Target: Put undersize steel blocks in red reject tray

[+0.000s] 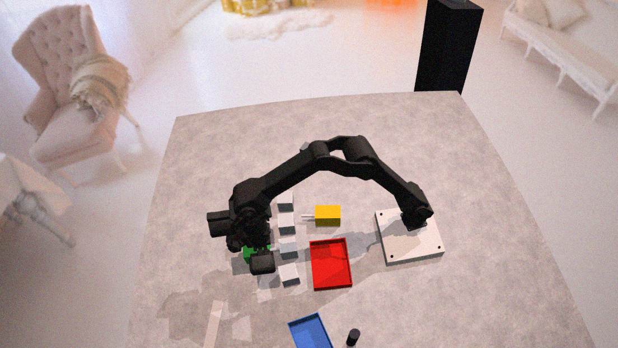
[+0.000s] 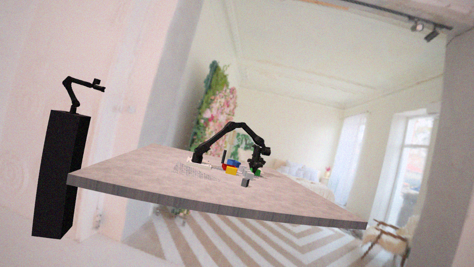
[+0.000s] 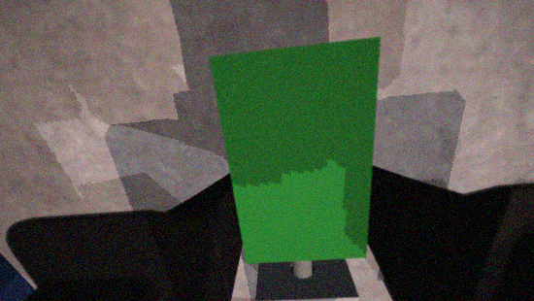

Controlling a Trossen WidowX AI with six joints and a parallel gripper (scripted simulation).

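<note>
My top view looks steeply down from above one side of the table point(image 1: 389, 142) point(image 2: 185, 185), tilted enough to take in the floor and furniture past its far edge; my exterior view stands well back and low, facing across the tabletop at a shallow angle, rolled so the room leans, with the whole arm point(image 1: 346, 159) point(image 2: 237, 125) small in it; my wrist view is by far the nearest, looking along the fingers at the green gauge point(image 1: 248, 254) point(image 2: 257, 172) point(image 3: 301, 146), which fills its middle; all three share that gauge; top and exterior both give me the arm, the red tray point(image 1: 331, 266) point(image 2: 224, 166) and the black pedestal point(image 1: 447, 47) point(image 2: 54, 175).
</note>
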